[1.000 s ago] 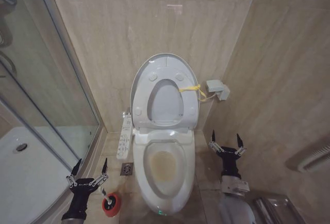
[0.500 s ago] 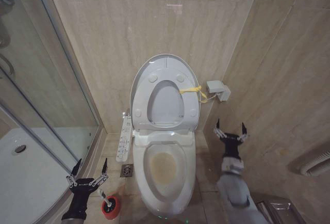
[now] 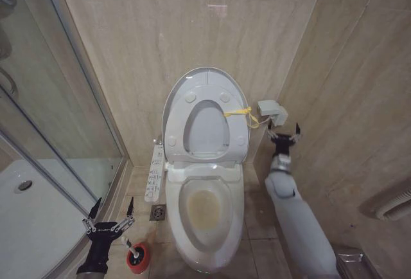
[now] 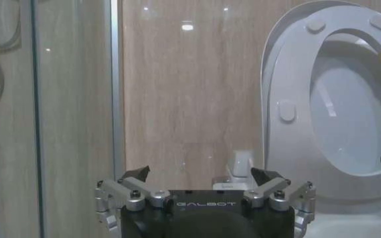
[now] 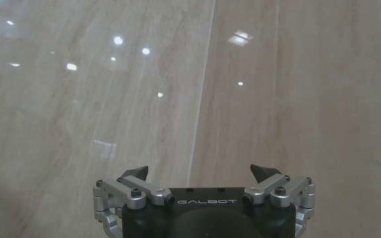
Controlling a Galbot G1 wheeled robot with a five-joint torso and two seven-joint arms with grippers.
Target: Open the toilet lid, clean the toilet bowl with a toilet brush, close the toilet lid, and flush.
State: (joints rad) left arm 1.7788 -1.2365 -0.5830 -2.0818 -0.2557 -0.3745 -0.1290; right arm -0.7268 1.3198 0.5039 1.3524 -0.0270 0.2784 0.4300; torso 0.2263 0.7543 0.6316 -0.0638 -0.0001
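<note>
Toilet lid (image 3: 204,99) is up, leaning against the back wall, underside with round bumpers facing the head camera; the yellow tie (image 3: 239,110) sits at its edge on the robot's right. The ring seat (image 3: 205,126) is raised too and rests flat against the lid. In the left wrist view the lid (image 4: 289,89) and seat stand upright beyond the gripper, well apart from it.

Toilet bowl (image 3: 205,211) is exposed, with a brownish stain in the basin. The button panel (image 3: 156,170) runs along its side toward the robot's left, a floor drain (image 3: 158,211) just below that.

Toilet brush (image 3: 130,246) stands in the red cup holder (image 3: 139,257) on the floor, between the shower tray (image 3: 38,221) and the bowl, handle tilted toward the left gripper.

Left gripper (image 3: 110,213) hangs low near the shower glass, fingers spread wide, nothing between them. Its fingertips are just above and beside the brush handle, contact not visible. The left wrist view (image 4: 202,178) confirms it: jaws apart, empty.

Right gripper (image 3: 284,130) is extended up beside the bowl, near the corner of the tiled walls, just below the small white wall box (image 3: 270,109). Fingers spread wide, empty. In the right wrist view (image 5: 200,174) the jaws are apart, facing bare wall tile, apart from it
</note>
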